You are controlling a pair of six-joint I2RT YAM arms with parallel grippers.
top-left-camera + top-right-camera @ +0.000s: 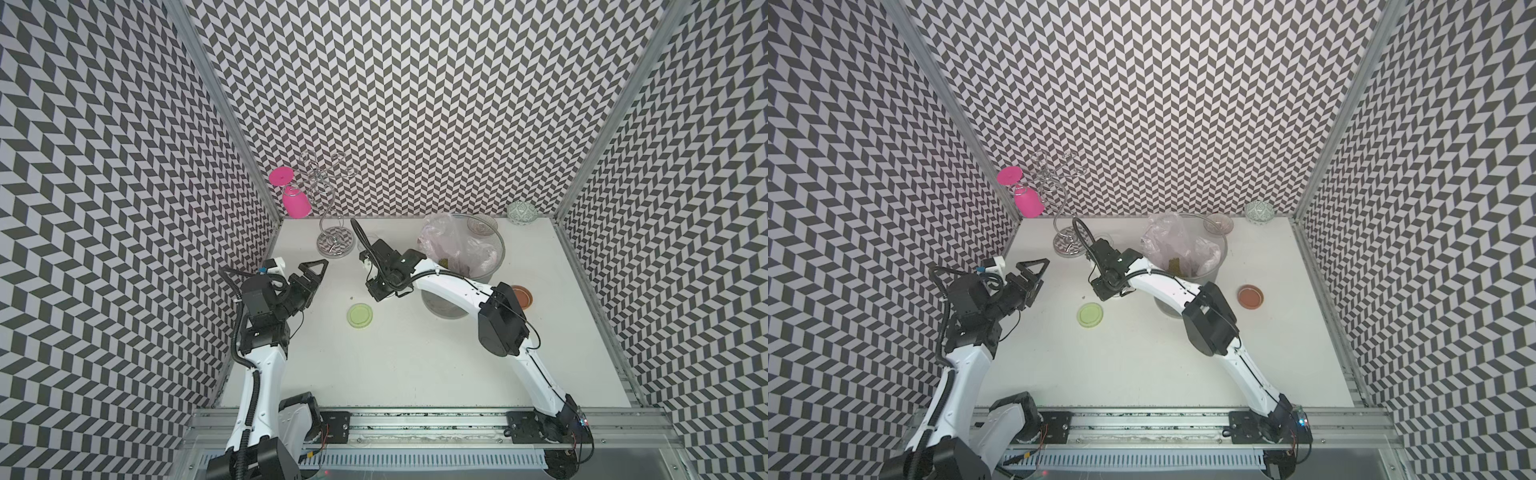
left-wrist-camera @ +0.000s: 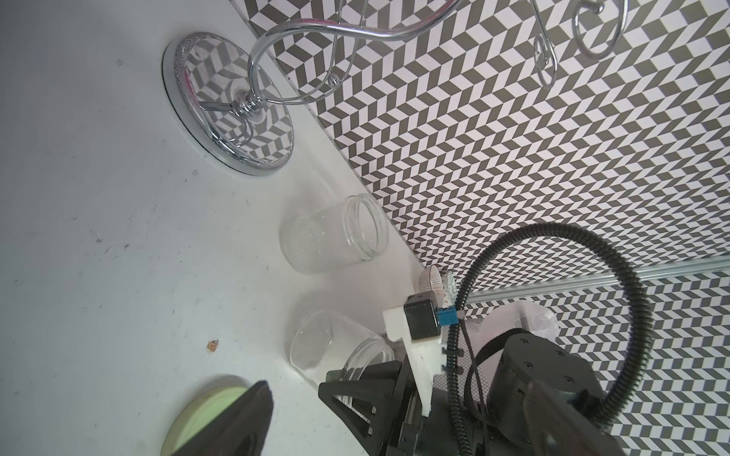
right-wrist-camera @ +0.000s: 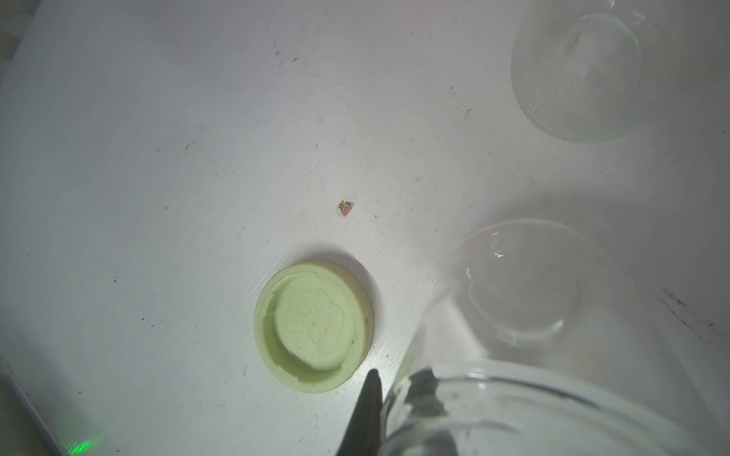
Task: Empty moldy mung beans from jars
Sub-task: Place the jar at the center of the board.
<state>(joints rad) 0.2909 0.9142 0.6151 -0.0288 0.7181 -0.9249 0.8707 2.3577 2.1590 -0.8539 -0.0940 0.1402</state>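
Right gripper pinches the rim of a clear squat glass jar — left gripper gapes wide by the left edge of the white table.

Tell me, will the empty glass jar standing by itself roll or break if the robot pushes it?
The jar stands upright on a wide base, so a gentle push would probably slide it, not tip it. Knocked onto its round side, it could roll. It looks like clear glass, so likely slippery and breakable if dropped.
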